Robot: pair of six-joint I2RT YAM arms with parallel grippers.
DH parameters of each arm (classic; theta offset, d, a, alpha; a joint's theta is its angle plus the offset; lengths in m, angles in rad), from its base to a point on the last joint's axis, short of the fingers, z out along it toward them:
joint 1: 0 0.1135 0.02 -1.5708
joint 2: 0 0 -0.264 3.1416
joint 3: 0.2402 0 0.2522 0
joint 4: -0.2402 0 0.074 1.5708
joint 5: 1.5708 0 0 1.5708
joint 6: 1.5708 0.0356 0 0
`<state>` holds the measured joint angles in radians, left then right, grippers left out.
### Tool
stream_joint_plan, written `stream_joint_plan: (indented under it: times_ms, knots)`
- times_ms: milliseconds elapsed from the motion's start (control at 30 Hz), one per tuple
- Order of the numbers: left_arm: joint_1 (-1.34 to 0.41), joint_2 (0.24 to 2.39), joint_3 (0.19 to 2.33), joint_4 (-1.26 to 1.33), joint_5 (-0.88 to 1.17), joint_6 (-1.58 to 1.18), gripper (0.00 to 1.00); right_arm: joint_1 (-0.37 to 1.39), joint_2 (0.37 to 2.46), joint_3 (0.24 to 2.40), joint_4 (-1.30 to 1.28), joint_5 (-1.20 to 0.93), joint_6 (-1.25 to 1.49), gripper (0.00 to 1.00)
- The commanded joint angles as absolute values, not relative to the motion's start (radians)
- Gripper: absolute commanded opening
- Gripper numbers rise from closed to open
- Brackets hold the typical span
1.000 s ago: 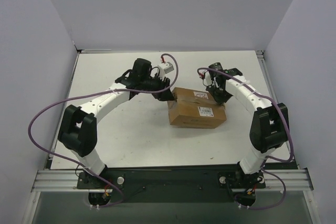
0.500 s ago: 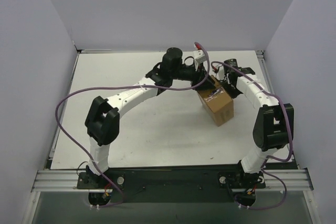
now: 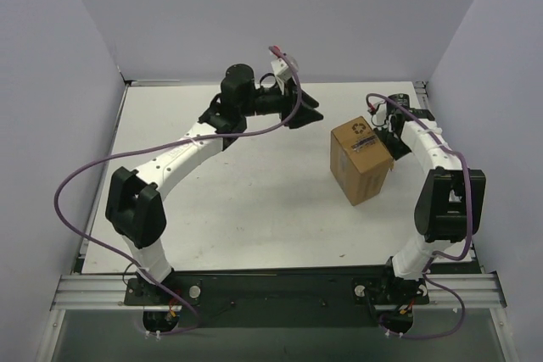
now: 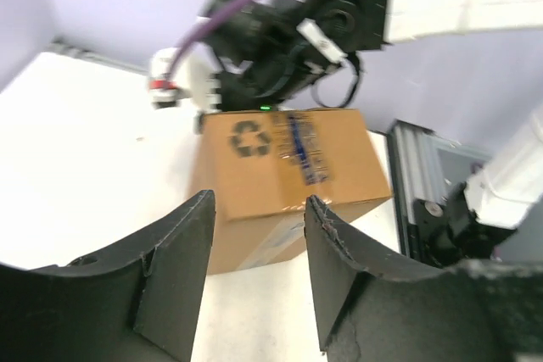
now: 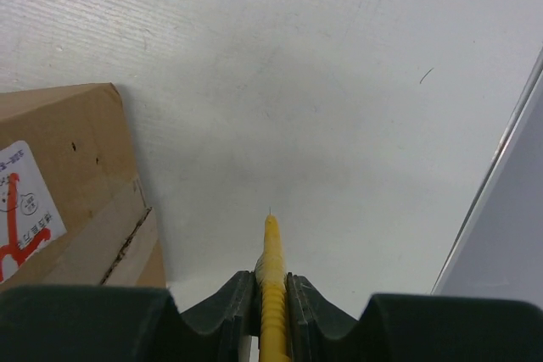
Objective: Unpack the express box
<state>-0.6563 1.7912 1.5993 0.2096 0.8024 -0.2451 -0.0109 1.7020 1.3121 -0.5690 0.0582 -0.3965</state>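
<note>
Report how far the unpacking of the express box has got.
Done: the express box stands on end and the right fingers grip a yellow knife beside it. In hand: the left fingers, open and empty, face the box. Left: no flap shows open and nothing is out, so cutting and emptying remain.

- The express box [image 3: 361, 158] stands on end on the table [image 3: 237, 201], to the right of the middle.
- The left gripper [image 4: 259, 201] is in the air to the left of the box and a little farther back, apart from it, with its spread fingers facing the box.
- The right gripper [image 5: 271, 281] is just beside the box, at its far right side.
- A utility knife [image 5: 271, 252] sits between the fingers of the right gripper, and its tip points out over bare table.
- In the right wrist view the box is to the left of the knife, not touching it.
</note>
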Motion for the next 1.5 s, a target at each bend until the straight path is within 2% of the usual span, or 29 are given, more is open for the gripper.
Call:
stream_joint_plan:
  times_ms: [0,167,367,700,867,967,1233,1467]
  knots:
    - [-0.632,1.758,1.571,0.235,0.721,-0.307,0.59,-0.037,1.675,1.351,-0.592,0.002,-0.403,0.0]
    - [-0.655,1.853,1.617,0.278,0.741,-0.368,0.71,-0.043,1.683,1.358,-0.597,-0.121,-0.411,0.0]
    - [-0.681,1.884,1.612,0.272,0.753,-0.35,0.78,-0.015,1.733,1.385,-0.598,-0.244,-0.417,0.0]
    - [-0.658,1.778,1.559,0.146,0.707,-0.278,0.79,0.103,1.775,1.402,-0.606,-0.325,-0.351,0.0]
    - [-0.653,1.769,1.565,0.103,0.673,-0.267,0.84,0.17,1.756,1.39,-0.603,-0.337,-0.288,0.0]
    - [-0.655,1.761,1.565,0.066,0.643,-0.252,0.95,0.198,1.764,1.408,-0.604,-0.345,-0.273,0.0]
    - [-0.707,1.781,1.598,-0.057,0.44,-0.147,0.97,0.181,1.752,1.445,-0.592,-0.318,-0.25,0.0]
    - [-0.733,1.864,1.693,-0.06,0.448,-0.133,0.97,0.118,1.703,1.375,-0.58,-0.334,-0.236,0.0]
